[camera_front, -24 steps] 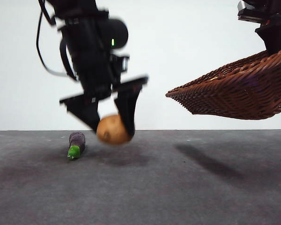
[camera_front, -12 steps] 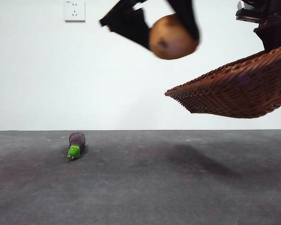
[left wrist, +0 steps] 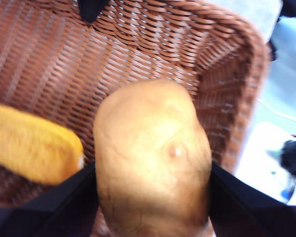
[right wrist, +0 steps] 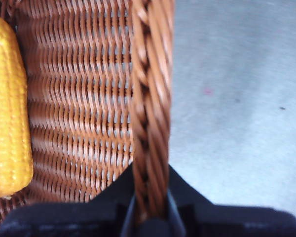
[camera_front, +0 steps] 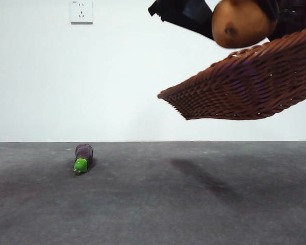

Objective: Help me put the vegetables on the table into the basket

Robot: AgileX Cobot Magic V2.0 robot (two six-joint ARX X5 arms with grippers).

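left gripper [left wrist: 153, 197] clamps potato [left wrist: 153, 158] over basket [camera_front: 245, 87]; right gripper [right wrist: 150, 217] pinches rim; corn [right wrist: 7, 103] part-cropped.

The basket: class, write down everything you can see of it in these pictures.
The basket is wide, shallow, dark brown woven wicker with flared sides and a braided rim. It hangs tilted in the air above the table, its shadow below. The right gripper is clamped on its rim. A yellow corn cob lies inside. The left gripper holds a potato over it.
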